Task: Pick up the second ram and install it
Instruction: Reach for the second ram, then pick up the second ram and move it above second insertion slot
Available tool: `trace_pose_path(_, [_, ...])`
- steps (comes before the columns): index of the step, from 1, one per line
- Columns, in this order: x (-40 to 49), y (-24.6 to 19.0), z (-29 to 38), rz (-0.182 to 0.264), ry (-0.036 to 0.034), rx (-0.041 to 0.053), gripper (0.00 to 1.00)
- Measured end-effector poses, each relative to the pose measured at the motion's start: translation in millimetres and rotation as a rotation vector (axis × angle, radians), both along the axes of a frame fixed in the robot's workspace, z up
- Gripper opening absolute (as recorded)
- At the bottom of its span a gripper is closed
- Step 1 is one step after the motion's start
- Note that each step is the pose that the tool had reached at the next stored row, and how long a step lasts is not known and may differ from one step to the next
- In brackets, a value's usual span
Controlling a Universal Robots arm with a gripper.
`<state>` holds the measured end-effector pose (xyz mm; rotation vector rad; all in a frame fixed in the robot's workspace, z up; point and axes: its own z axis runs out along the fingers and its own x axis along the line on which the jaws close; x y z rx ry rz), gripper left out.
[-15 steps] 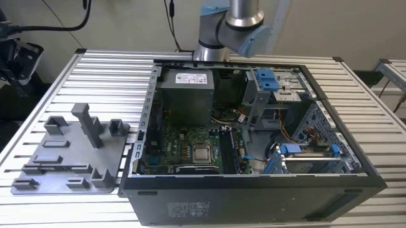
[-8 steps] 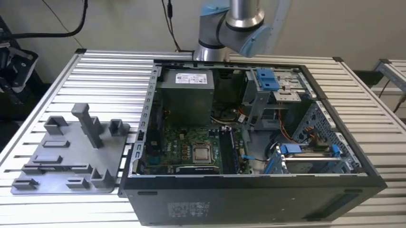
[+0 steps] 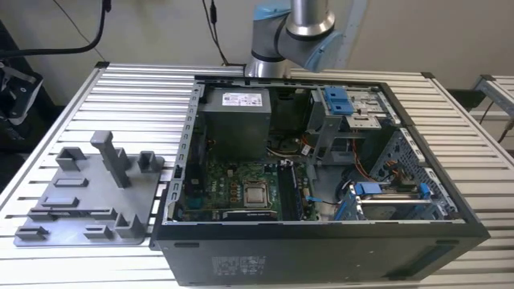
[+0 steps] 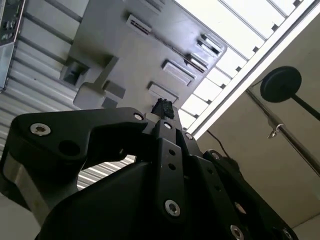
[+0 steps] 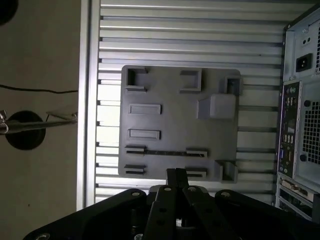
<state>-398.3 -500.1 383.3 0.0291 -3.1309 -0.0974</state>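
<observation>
Nearest the wrist cameras, the end effector point(image 5: 176, 173) is seen with its jaws drawn together and nothing held. Just beyond it, the second ram point(image 5: 165, 151) is judged to be the thin dark strip set on edge between two slots of the grey holder tray point(image 5: 175, 125) on the bench point(image 5: 190, 30). The approach is judged in hand; a grasp would call for jaws opened and lined along the strip. Farther off, the computer case point(image 3: 321, 253) is laid open to its motherboard point(image 3: 233, 180) by the exterior view, whereas its rear panel is given by the first wrist view.
</observation>
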Motion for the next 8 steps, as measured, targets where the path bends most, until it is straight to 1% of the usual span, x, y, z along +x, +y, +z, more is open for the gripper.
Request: trace_pose_path(8, [0.1,0.5,-0.1,0.000,-0.0001,0.0001,0.11])
